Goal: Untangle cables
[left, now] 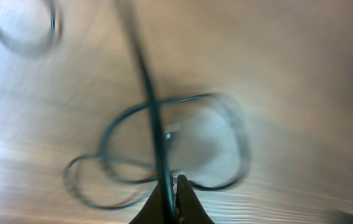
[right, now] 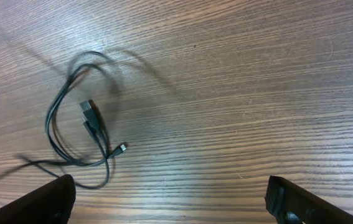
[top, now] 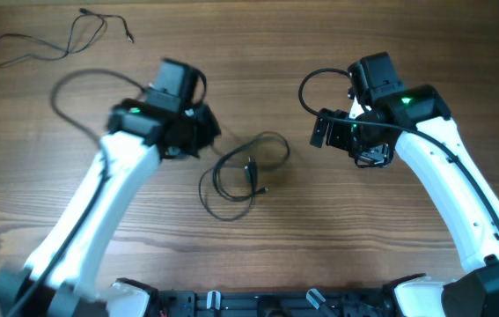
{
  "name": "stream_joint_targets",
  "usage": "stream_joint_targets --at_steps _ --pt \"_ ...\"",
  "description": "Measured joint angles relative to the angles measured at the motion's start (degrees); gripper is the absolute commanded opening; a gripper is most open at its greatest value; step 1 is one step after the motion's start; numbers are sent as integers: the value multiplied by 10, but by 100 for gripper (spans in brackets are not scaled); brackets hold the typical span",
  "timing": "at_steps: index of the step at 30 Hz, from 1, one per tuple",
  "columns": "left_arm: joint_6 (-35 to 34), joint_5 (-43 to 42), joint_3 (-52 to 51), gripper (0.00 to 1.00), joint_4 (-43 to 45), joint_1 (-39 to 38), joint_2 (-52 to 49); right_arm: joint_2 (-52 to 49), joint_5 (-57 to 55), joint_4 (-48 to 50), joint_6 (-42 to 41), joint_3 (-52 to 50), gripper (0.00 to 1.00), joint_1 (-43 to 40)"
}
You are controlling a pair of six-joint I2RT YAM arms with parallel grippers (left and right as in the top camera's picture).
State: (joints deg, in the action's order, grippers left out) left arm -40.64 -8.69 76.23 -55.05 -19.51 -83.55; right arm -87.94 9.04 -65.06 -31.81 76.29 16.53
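A thin black cable (top: pixel 277 143) lies in loose overlapping loops at the table's middle, its small plug ends (right: pixel 88 107) inside the loops. My left gripper (top: pixel 209 132) stands just left of this bundle. In the blurred left wrist view that gripper (left: pixel 175 186) is shut on one strand (left: pixel 146 81), which runs up from between the fingers, with the loops (left: pixel 241 134) on the table beyond. The right gripper (top: pixel 348 145) hovers to the right of the bundle, open and holding nothing (right: pixel 171 193). A second thin cable (top: pixel 55 40) lies apart at the far left.
The wooden table (top: pixel 319 238) carries only these cables. Thicker black arm cables arc beside each wrist (top: pixel 73 84) (top: pixel 315 84). The arm bases stand along the front edge (top: pixel 258 304).
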Motion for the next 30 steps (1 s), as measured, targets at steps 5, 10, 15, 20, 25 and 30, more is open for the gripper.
stream_joint_targets --at_steps 5,10,15,20,25,30 --pt "1 -3 54 4 14 -3 88 0 3 5 0 0 100 0" --pt "1 -30 56 4 65 -4 147 0 5 10 0 0 100 0" --pt "-5 -72 56 4 110 -4 182 0 64 27 16 0 100 0" --pt "-27 -85 56 4 120 -4 185 0 235 77 102 0 100 7" --pt "-64 -88 56 4 140 -4 174 0 353 116 155 0 100 58" --pt "-128 -88 56 4 158 -4 155 0 372 202 89 0 100 125"
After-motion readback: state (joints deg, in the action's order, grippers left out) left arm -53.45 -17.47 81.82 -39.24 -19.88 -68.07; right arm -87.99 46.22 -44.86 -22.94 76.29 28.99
